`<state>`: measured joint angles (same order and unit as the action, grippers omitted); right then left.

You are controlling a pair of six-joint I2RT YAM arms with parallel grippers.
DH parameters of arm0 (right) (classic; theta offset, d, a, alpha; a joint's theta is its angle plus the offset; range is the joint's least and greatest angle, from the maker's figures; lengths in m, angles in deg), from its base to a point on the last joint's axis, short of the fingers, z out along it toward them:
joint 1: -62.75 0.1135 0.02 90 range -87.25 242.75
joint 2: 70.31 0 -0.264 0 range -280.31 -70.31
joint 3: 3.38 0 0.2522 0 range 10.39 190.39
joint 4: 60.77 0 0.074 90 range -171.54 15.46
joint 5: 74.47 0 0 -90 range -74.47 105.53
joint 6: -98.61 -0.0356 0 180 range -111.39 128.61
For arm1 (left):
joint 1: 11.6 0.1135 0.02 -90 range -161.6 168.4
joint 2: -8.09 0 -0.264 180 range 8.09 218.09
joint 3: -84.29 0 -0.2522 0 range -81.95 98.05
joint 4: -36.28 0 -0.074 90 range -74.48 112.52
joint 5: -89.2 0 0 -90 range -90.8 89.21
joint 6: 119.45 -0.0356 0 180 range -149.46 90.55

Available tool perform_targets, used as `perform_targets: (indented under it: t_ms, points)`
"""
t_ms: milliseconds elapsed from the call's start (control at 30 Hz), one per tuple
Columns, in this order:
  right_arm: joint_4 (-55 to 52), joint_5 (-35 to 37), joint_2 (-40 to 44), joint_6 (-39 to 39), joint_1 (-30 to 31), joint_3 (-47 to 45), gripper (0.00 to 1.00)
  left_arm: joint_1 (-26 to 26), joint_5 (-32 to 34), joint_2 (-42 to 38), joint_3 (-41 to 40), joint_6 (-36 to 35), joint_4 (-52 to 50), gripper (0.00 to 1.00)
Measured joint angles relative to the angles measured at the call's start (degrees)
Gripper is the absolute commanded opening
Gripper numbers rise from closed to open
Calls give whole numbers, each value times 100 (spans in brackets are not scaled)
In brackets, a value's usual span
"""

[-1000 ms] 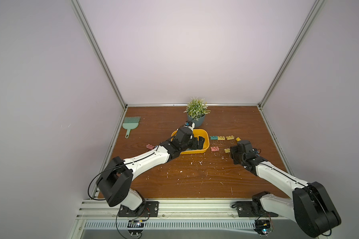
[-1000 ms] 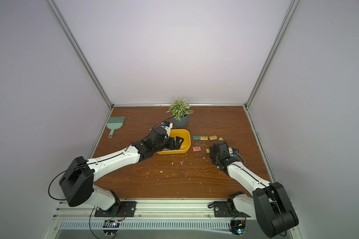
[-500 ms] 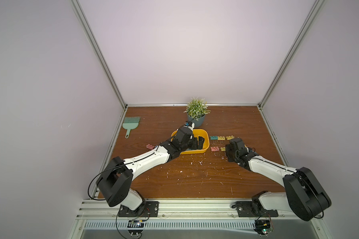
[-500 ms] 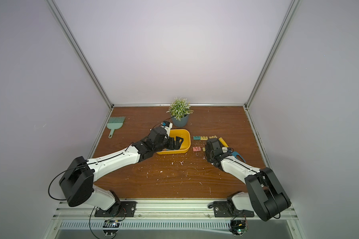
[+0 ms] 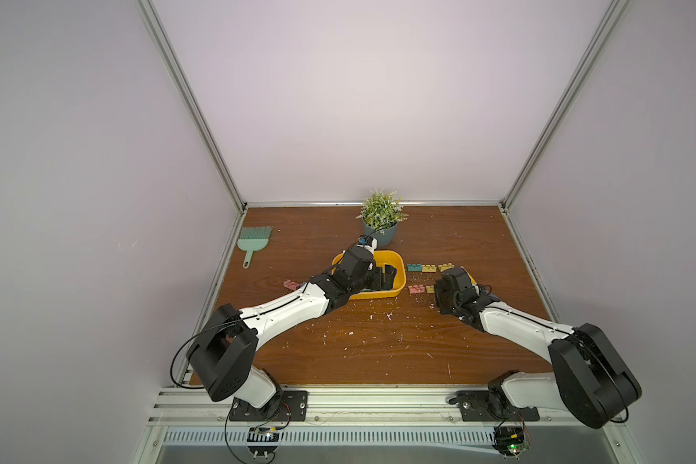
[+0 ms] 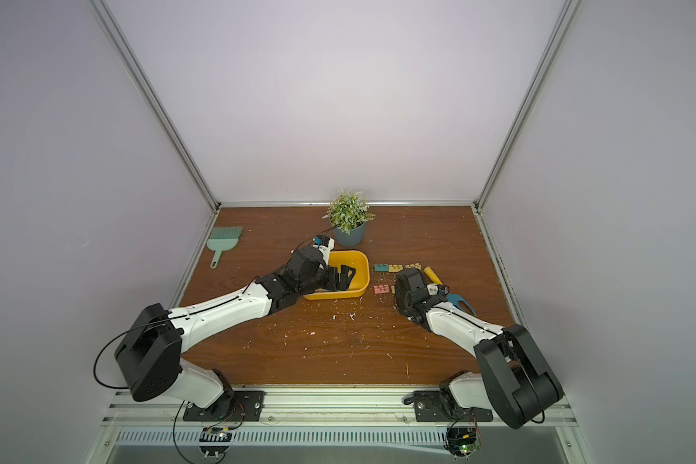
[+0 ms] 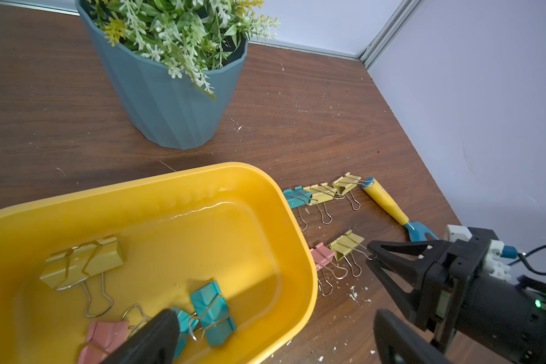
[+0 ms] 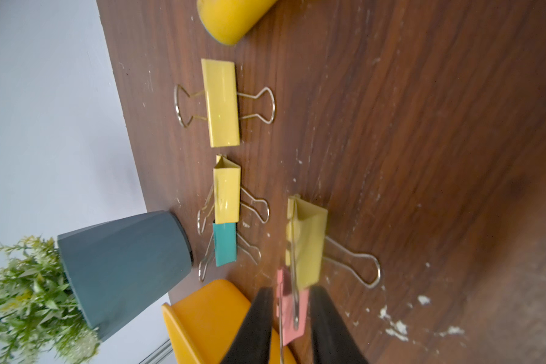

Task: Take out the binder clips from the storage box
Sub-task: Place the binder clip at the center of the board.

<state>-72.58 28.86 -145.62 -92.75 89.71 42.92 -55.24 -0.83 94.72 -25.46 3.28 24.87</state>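
Held left gripper [image 5: 389, 276] spread high above storage box [image 5: 390, 254], over binder clips [image 7: 212, 315], poised right gripper [image 8: 292, 290] right of rim, jaws parted astride yellow clip [image 8: 306, 239] handle.

Grey-blue plant pot [image 5: 380, 236] w/ fake greenery stands upright at rear centre of wood counter [image 5: 378, 357]. Teal hand brush [image 5: 254, 240] lies flat by left wall, bristles facing back. Yellow-handled blue fork tool [image 6: 455, 300] lies right side. White crumbs [image 5: 378, 317] scattered mid-counter.
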Motion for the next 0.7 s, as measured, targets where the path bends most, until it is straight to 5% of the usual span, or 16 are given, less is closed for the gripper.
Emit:
perform_targets:
  t_ms: [267,400,700]
  points:
    - [-509,83,1362,632,15,-448,33,0,249,0,0,4,-11,99]
    - [-127,-35,1714,2076,-9,-481,33,17,468,-151,-85,9,-17,99]
    - [619,-2041,-48,4503,59,1408,29,861,326,-852,-977,592,345,99]
